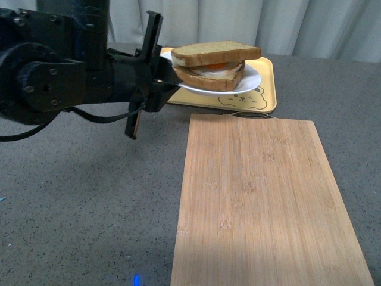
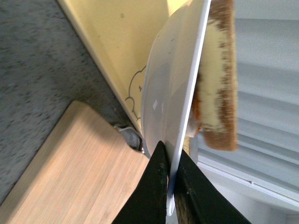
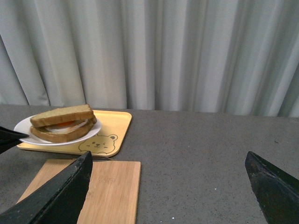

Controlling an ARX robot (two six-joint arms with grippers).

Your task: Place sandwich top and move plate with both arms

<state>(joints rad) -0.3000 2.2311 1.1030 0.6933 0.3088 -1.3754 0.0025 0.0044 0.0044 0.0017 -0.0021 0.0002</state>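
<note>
The sandwich top [image 1: 217, 52], a plain tan-brown slice, lies on the egg-bearing slice on the white plate [image 1: 249, 81]. My left gripper [image 1: 164, 83] is shut on the plate's left rim and holds it lifted above the yellow tray [image 1: 265, 98]. In the left wrist view the fingers [image 2: 156, 186] pinch the plate's edge [image 2: 175, 93], with the sandwich top [image 2: 219, 70] beyond. My right gripper [image 3: 168, 156] is open and empty, away from the plate [image 3: 21, 126] and the sandwich top [image 3: 60, 115]. It is out of the front view.
A bamboo cutting board [image 1: 268, 196] lies on the grey table in front of the bear-printed tray [image 3: 112, 126]; it also shows in the left wrist view [image 2: 70, 168] and the right wrist view [image 3: 112, 186]. A pale curtain hangs behind.
</note>
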